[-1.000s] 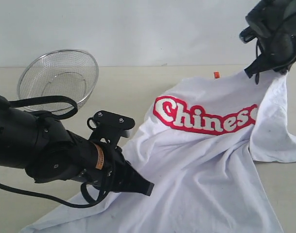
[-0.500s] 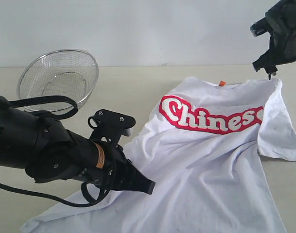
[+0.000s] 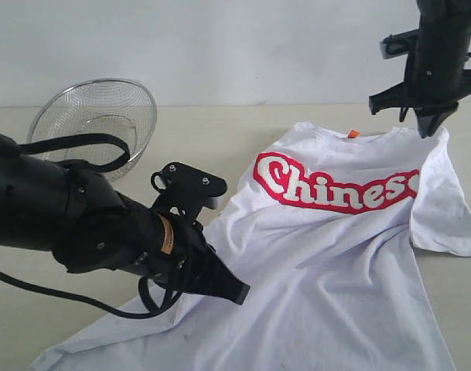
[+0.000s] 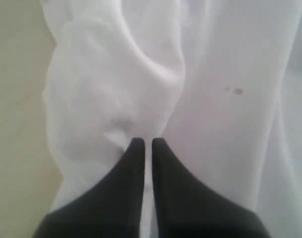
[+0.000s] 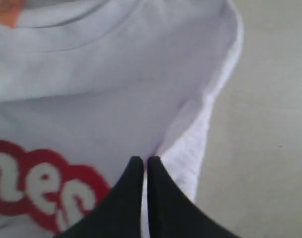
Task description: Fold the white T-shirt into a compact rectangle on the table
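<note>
Shirt (image 3: 336,255) is lying spread on the table (image 3: 220,131), lettering up. Left gripper (image 4: 143,144) is closed just above a bunched fold near the shirt's side edge, jaws narrow. Right gripper (image 5: 142,161) is standing closed over the shoulder. Basket (image 3: 92,116) is sitting apart.

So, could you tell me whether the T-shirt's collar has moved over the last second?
Yes. The collar of the white T-shirt has dropped: its orange neck tag now sits farther below the far edge of the table.
</note>
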`<state>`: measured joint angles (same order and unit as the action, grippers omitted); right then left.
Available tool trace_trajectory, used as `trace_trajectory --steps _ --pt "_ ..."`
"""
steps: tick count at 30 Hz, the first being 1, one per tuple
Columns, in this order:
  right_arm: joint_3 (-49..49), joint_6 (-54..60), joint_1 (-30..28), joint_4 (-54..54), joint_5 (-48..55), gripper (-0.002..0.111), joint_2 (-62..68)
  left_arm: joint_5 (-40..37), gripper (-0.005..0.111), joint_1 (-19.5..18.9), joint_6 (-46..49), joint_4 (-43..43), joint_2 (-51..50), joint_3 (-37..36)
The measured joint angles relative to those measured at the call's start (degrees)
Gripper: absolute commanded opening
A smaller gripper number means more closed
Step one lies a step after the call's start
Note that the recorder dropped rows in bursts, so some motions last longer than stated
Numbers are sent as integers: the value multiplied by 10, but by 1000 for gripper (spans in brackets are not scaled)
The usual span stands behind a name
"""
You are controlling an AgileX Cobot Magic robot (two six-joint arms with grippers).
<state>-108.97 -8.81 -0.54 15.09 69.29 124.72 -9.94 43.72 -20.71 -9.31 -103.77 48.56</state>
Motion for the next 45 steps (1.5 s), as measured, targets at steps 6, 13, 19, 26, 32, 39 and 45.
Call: trace_trajectory --steps 6,13,19,26,32,39,45 --pt "35 31 54 -75 2 0 -46 -39 5 0 120 79 0 16" --pt "196 20 129 -89 2 0 -122 -41 5 -5 204 111 0 22" --pt "386 -33 195 -91 -31 0 -200 -20 5 -56 228 113 0 76" --pt "571 -91 231 -91 -118 0 -285 -22 5 -100 297 113 -73 231" --pt "679 -127 233 -94 -181 0 -350 -48 5 -112 322 113 -194 398" --pt "741 -135 234 -114 -237 0 -377 -121 5 -112 478 285 -348 654" --pt "741 -109 234 -128 -244 0 -377 -137 5 -110 553 403 -425 713"
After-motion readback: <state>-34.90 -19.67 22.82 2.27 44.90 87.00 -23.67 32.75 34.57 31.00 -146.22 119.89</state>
